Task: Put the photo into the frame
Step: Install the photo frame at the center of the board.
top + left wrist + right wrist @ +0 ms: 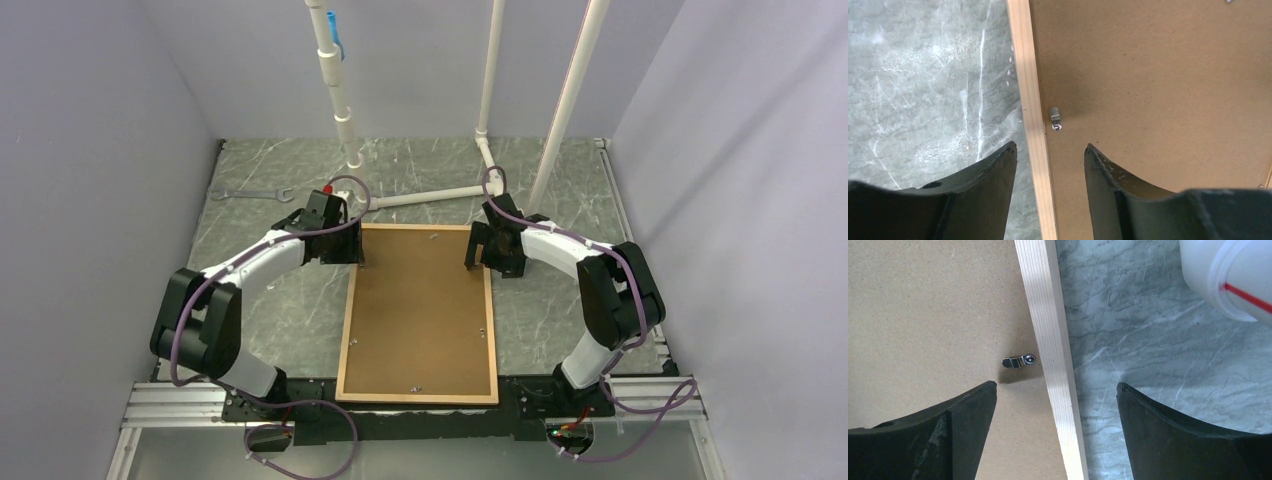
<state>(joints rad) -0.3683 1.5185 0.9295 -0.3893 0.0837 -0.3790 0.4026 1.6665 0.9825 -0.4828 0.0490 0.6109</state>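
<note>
The frame (346,320) of light wood lies flat in the middle of the table, filled by a brown backing panel (420,310). The photo is hidden. My left gripper (348,248) hovers at the frame's far left corner. In the left wrist view it (1050,147) is open, its jaws straddling the wooden rail (1033,90) just short of a small metal clip (1055,117). My right gripper (478,250) hangs over the far right corner. It (1056,385) is open too, jaws either side of the rail (1045,315), with a turn clip (1018,361) lying on the panel (933,315).
A white pipe structure (430,195) stands on the marble-patterned table just behind the frame, and one pipe end (1228,275) shows close to my right gripper. A wrench (252,194) lies at the far left. Grey walls close in on both sides.
</note>
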